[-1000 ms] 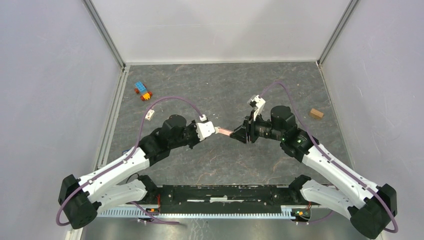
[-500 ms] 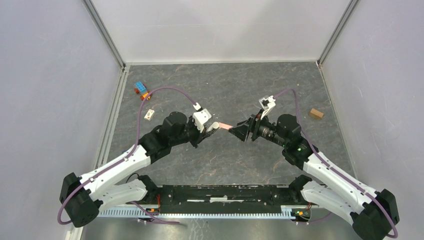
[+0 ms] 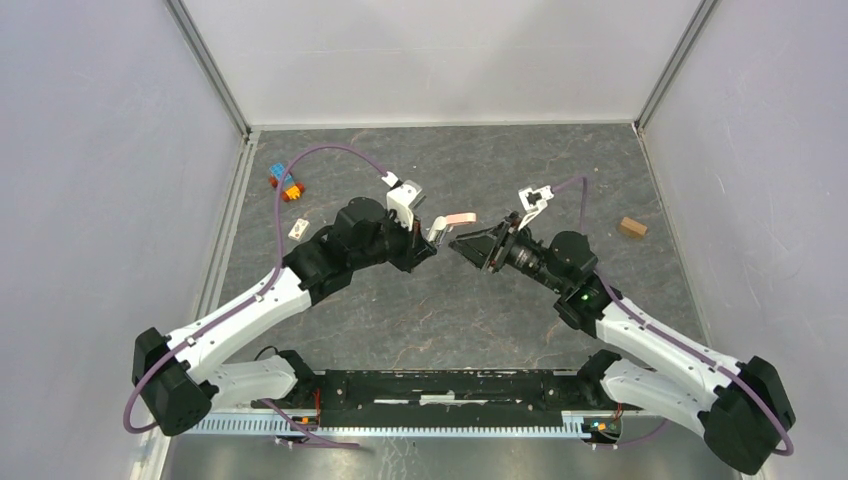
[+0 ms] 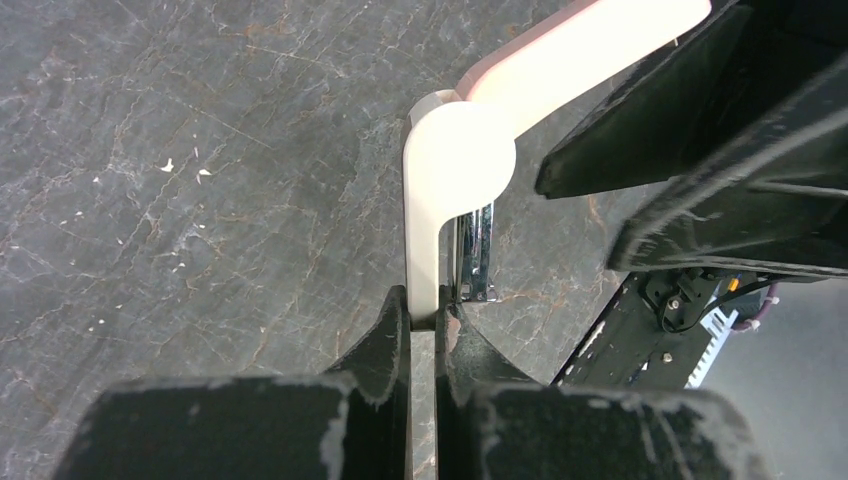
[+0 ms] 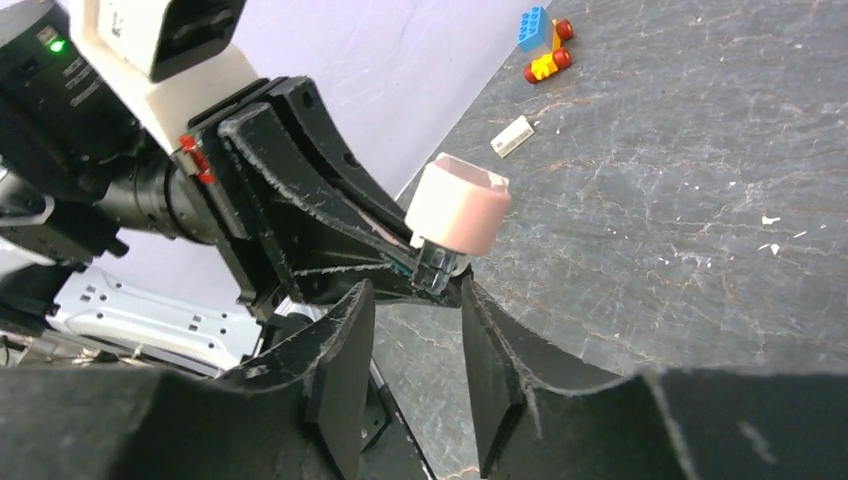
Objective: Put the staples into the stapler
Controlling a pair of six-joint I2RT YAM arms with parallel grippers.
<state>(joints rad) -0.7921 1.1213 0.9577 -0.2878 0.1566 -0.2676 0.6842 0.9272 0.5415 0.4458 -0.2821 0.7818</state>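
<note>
Dark grey marbled surface (image 3: 450, 310). On it: toy bricks (image 3: 286, 183) far left, small white piece (image 3: 298, 229) near them, brown block (image 3: 631, 227) right.

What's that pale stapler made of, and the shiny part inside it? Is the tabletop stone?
The stapler body looks like smooth moulded plastic, pale pink-cream, matte with rounded edges. The shiny part looks like polished metal: bright and mirror-like. The tabletop has grey stone veining, but it may be a printed surface.
</note>
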